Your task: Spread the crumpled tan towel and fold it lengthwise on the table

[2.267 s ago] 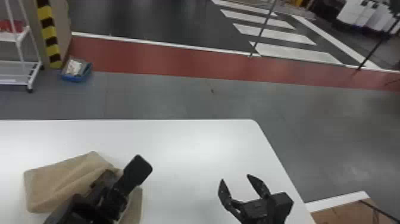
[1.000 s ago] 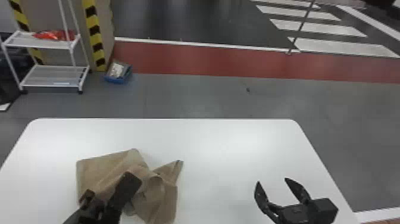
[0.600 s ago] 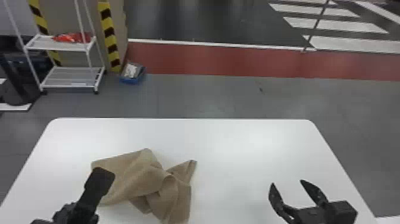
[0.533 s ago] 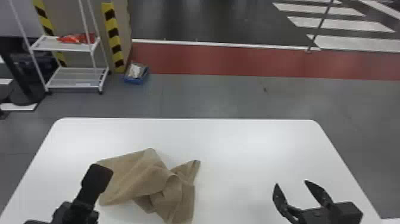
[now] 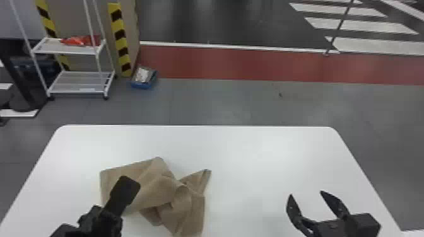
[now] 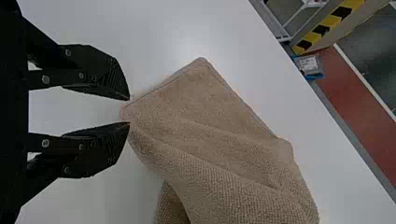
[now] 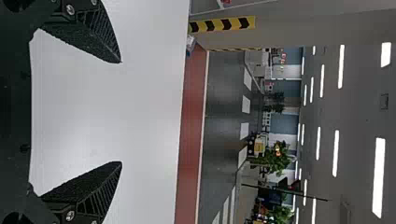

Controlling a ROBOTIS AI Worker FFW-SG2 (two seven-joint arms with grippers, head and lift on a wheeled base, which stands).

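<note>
A white shelf rack (image 5: 77, 92) stands on grey floor (image 5: 220, 104) near striped posts (image 5: 120, 41).

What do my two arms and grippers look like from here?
Both are black. The left gripper has tapered fingers on linkages with silvery screws. The right gripper matches: pointed fingers, ribbed along the sides, with rough-textured inner faces.

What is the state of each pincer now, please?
Left pincer: slightly open, towel corner near its tips.
Right pincer: wide open, holding nothing.
</note>
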